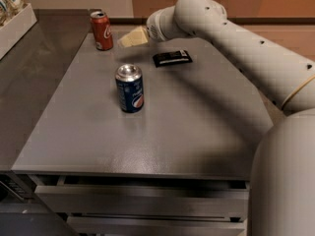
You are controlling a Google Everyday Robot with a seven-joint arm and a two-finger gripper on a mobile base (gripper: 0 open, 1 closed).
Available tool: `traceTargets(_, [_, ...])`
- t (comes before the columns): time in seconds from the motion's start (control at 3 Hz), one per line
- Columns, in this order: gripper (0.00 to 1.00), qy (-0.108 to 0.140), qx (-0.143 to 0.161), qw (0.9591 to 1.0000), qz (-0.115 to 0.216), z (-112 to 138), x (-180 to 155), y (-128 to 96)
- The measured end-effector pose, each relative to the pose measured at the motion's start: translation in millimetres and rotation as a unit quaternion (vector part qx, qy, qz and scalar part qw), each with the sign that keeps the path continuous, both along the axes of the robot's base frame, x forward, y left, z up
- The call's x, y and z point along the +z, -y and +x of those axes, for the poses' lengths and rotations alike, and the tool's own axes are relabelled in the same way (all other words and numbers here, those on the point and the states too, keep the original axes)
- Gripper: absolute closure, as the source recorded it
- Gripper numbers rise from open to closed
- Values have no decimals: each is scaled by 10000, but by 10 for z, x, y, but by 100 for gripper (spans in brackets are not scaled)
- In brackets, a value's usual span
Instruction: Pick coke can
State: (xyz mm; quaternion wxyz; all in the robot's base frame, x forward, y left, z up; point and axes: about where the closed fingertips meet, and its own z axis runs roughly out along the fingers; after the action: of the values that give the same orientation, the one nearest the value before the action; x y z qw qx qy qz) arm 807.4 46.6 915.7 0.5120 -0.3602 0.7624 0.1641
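The red coke can [101, 30] with white lettering and a silver top stands upright at the far left corner of the grey table [197, 132]. My gripper [127, 39], with cream-coloured fingers, hangs above the table just right of the coke can and apart from it, pointing toward it. A dark blue Pepsi can [130, 88] stands upright nearer the front, left of the table's middle. My white arm reaches in from the right.
A flat black object [172, 58] lies on the table behind the Pepsi can, under my arm. A white bin [15, 18] with packets stands at the far left on the dark counter. Drawers run along the table's front edge.
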Motion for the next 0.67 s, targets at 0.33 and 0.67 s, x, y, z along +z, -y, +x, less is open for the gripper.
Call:
traceTargets(0.33, [0, 157, 146, 9994, 270, 101, -38, -185])
traceTargets(0.67, [0, 215, 370, 9987, 289, 217, -41, -379])
